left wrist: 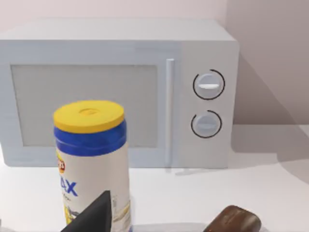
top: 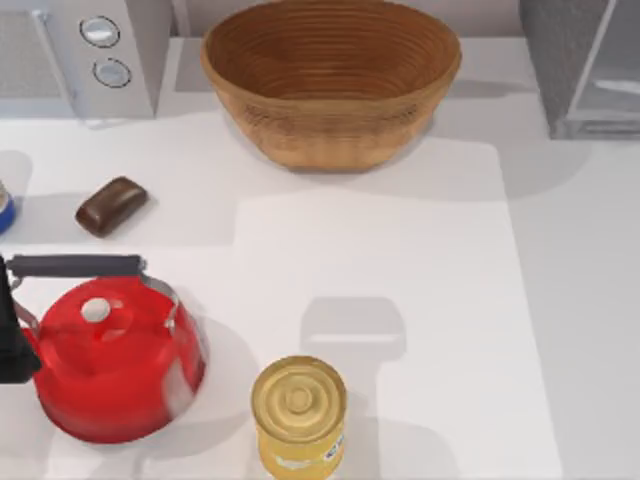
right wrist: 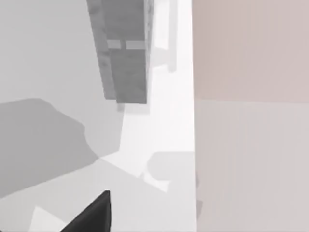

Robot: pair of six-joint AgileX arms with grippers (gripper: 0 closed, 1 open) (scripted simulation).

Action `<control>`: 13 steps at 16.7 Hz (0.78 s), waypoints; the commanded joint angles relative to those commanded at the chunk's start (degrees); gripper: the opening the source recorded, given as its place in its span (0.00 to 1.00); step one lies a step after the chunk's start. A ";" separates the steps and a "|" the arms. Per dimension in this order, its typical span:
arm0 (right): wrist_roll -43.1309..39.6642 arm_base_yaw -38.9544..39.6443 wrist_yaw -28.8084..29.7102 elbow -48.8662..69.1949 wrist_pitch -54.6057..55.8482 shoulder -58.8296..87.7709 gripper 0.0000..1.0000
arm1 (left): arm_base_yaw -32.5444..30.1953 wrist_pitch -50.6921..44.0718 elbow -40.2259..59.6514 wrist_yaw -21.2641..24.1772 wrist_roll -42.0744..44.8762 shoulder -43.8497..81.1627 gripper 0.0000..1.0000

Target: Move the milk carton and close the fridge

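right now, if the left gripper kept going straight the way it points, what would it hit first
Most likely the yellow-lidded canister, standing just ahead of the left gripper's dark fingertip in the left wrist view. Behind it sits the microwave. Depth is unclear, so it might narrowly pass beside the canister.

The fridge (top: 585, 65) is cut off by the top view's upper right corner, so its door's state is unclear. The microwave (top: 80, 55) runs off the upper left. A blue-and-white thing (top: 5, 210), perhaps the tube's (left wrist: 91, 159) top, pokes in at the left edge. The can's (top: 298, 415) base is cropped.
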 joint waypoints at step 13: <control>19.60 14.47 3.29 -0.70 17.69 0.10 1.00 | 0.00 0.00 0.00 0.00 0.00 0.00 1.00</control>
